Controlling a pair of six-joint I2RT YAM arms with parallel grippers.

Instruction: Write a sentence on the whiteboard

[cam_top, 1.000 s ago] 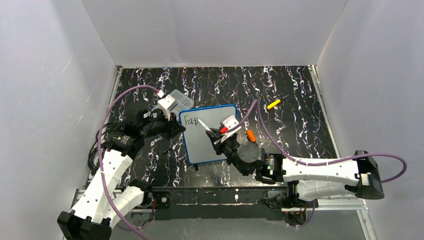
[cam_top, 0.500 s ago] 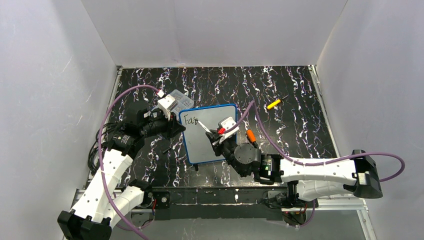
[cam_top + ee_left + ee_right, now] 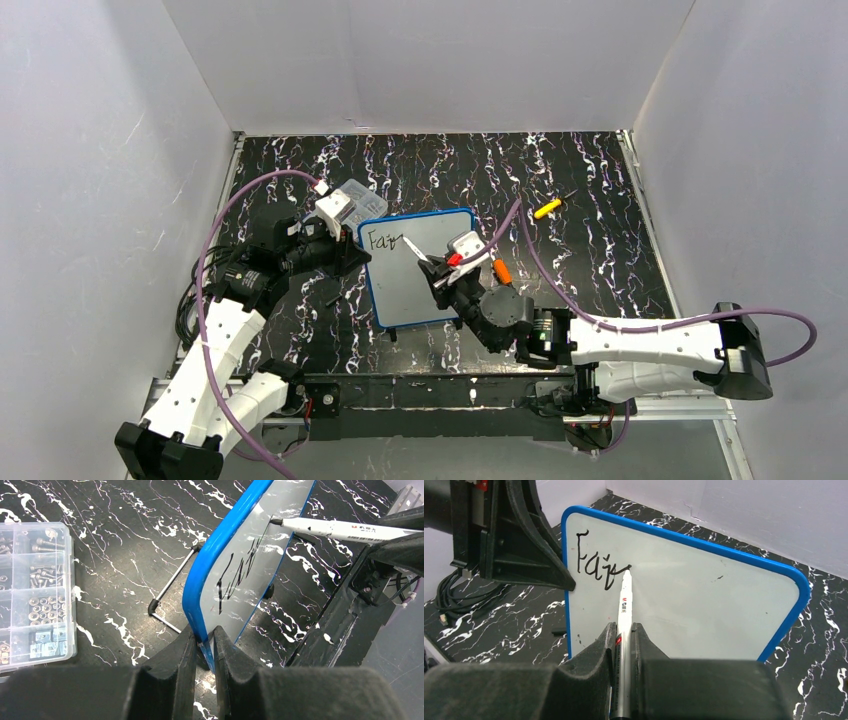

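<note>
Fresh ink has joined the sentence (image 3: 596,565): a fourth stroke now follows "Fai", too unfinished to read. The whiteboard (image 3: 415,295) stands tilted, left of the middle of the table (image 3: 580,180), and has not moved. The right gripper (image 3: 624,630) has shifted slightly right. It is clamped on a white marker (image 3: 625,597) whose tip touches the board. The left gripper (image 3: 205,639) pinches the blue frame's left edge and hides that stretch. A clear compartment box (image 3: 35,590) lies far-left, cut off at the picture's edge.

The whiteboard (image 3: 704,605) has a smooth glossy face and blue plastic frame; the tabletop (image 3: 590,175) looks marbled, faintly shiny.
</note>
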